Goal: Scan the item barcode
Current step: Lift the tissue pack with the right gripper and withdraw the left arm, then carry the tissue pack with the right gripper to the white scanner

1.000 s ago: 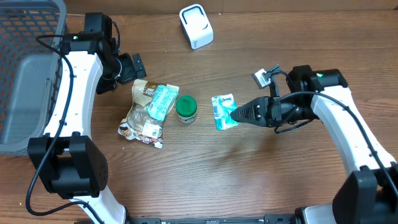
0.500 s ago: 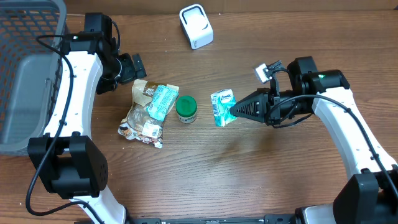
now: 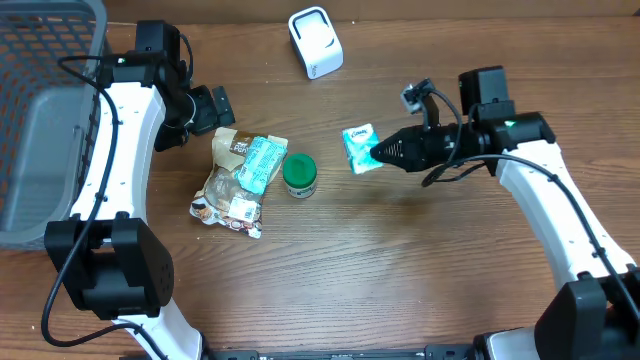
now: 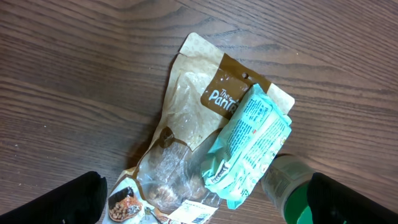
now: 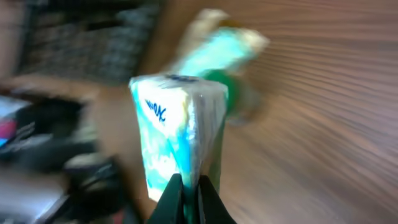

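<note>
Overhead, the right hand pinches the packet by one edge, with the scanner at its 11 o'clock. The left hand stands wide and empty. Its wrist view shows a bag, pouch and jar. The right wrist view shows narrow fingers on the packet's seam. The packet looks light, soft and floppy, so an edge grip suits it and leaves its faces bare.

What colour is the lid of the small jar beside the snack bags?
The lid is green, clearest in the overhead view.
</note>
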You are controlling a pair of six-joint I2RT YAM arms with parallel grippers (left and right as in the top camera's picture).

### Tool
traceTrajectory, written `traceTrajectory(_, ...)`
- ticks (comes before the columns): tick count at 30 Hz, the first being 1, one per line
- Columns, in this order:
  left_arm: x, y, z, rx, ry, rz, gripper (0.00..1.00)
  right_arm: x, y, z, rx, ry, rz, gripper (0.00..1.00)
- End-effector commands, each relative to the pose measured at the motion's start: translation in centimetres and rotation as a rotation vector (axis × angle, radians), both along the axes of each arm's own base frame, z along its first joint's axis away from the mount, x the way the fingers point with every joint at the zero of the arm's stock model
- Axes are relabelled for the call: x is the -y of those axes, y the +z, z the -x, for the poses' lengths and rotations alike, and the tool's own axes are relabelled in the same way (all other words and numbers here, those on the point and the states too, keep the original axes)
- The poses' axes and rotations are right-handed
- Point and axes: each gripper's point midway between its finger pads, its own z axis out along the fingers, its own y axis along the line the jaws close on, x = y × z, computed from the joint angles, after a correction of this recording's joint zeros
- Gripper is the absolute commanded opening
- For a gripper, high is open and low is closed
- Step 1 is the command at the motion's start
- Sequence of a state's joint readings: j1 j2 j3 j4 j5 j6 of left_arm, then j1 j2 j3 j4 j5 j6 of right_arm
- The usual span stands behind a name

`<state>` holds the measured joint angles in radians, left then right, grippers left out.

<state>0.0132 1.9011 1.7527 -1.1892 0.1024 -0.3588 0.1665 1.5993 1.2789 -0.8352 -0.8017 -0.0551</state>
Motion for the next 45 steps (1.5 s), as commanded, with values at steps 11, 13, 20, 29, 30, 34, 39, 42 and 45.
traceTrajectory(11,-0.1,-0.5,0.3,-0.014,-0.014,-0.011,1.0,2.6,8.4,-6.5,0.262,-0.462,0.429,0.03)
traceTrajectory(13,-0.1,-0.5,0.3,-0.014,-0.014,-0.011,0.99,2.9,10.7,-6.9,0.297,-0.48,0.431,0.03)
traceTrajectory(20,-0.1,-0.5,0.3,-0.014,-0.014,-0.011,1.0,2.8,16.5,-10.9,0.524,-0.498,0.457,0.04)
traceTrajectory(29,-0.1,-0.5,0.3,-0.014,-0.014,-0.011,1.0,-1.4,14.8,-17.3,0.767,-0.463,0.573,0.04)
traceTrajectory(30,-0.1,-0.5,0.3,-0.014,-0.014,-0.011,1.0,-1.8,14.1,-18.1,0.785,-0.459,0.595,0.04)
traceTrajectory(34,-0.1,-0.5,0.3,-0.014,-0.014,-0.011,1.0,-4.3,11.0,-20.3,0.862,-0.354,0.666,0.04)
traceTrajectory(39,-0.1,-0.5,0.3,-0.014,-0.014,-0.011,1.0,-7.0,6.0,-22.4,0.949,-0.181,0.779,0.04)
traceTrajectory(42,-0.1,-0.5,0.3,-0.014,-0.014,-0.011,1.0,-7.7,3.2,-23.5,0.98,-0.104,0.837,0.04)
traceTrajectory(45,-0.1,-0.5,0.3,-0.014,-0.014,-0.011,1.0,-8.1,1.1,-24.5,0.999,-0.074,0.867,0.04)
